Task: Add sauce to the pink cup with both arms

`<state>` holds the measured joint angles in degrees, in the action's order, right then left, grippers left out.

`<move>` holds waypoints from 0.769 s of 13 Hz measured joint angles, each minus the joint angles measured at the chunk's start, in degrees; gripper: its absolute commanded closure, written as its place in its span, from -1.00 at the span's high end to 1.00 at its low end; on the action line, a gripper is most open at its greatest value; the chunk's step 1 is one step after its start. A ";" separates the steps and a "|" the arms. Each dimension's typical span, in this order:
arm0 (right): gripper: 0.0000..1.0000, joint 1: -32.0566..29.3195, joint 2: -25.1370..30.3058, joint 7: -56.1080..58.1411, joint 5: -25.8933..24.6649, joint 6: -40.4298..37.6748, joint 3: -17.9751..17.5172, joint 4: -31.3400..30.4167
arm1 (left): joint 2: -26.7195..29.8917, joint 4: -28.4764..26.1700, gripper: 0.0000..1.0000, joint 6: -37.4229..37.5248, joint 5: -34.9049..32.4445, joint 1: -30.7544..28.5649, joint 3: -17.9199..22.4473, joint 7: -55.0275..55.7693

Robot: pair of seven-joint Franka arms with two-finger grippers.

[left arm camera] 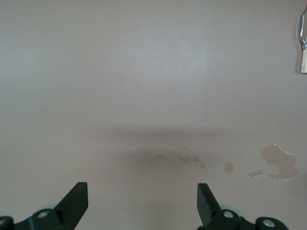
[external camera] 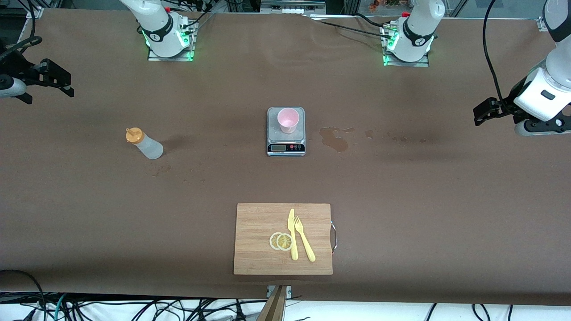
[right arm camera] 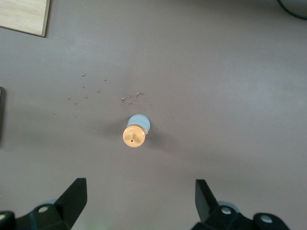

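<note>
The sauce bottle (external camera: 145,142), translucent with an orange cap, stands on the brown table toward the right arm's end. In the right wrist view it shows from above (right arm camera: 134,135). The pink cup (external camera: 287,119) stands upright on a grey kitchen scale (external camera: 286,145) at the table's middle. My right gripper (external camera: 58,80) is up in the air over the table's edge at the right arm's end, open and empty (right arm camera: 140,191), with the bottle ahead of its fingers. My left gripper (external camera: 486,111) is up in the air over the left arm's end, open and empty (left arm camera: 142,194).
A wooden cutting board (external camera: 254,254) lies nearer the front camera than the scale. It holds a yellow knife (external camera: 292,234), a fork (external camera: 304,240) and two lemon slices (external camera: 281,241). A wet spill (external camera: 337,139) lies beside the scale toward the left arm's end; it also shows in the left wrist view (left arm camera: 278,163).
</note>
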<state>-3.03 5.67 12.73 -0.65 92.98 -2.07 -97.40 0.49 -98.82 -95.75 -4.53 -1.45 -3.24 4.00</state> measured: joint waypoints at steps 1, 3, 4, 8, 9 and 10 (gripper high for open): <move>1.00 0.04 0.00 -1.28 0.73 -0.01 -0.01 0.01 | 0.00 0.00 1.00 0.00 0.11 -0.01 0.08 -0.97; 1.00 0.24 0.00 -3.15 1.86 0.00 -0.17 0.07 | 0.00 0.00 1.00 0.00 0.61 -0.03 0.19 -1.22; 1.00 0.36 0.00 -3.69 1.97 0.00 -0.20 0.07 | 0.00 0.00 1.00 0.00 0.65 -0.03 0.19 -1.23; 1.00 0.37 -0.30 -3.81 1.95 0.04 -0.08 0.67 | 0.00 0.00 1.00 0.00 0.70 -0.03 0.19 -1.24; 1.00 0.35 -0.58 -3.81 1.93 0.03 0.05 1.39 | 0.00 0.00 1.00 0.00 0.70 -0.03 0.20 -1.24; 1.00 0.30 -0.85 -3.81 1.91 -0.01 0.17 2.00 | 0.00 0.00 1.00 0.00 0.70 -0.03 0.20 -1.24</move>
<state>-2.72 4.83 8.91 1.25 92.97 -1.90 -95.41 0.49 -98.82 -95.75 -3.84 -1.48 -3.05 2.76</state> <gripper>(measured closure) 0.000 0.000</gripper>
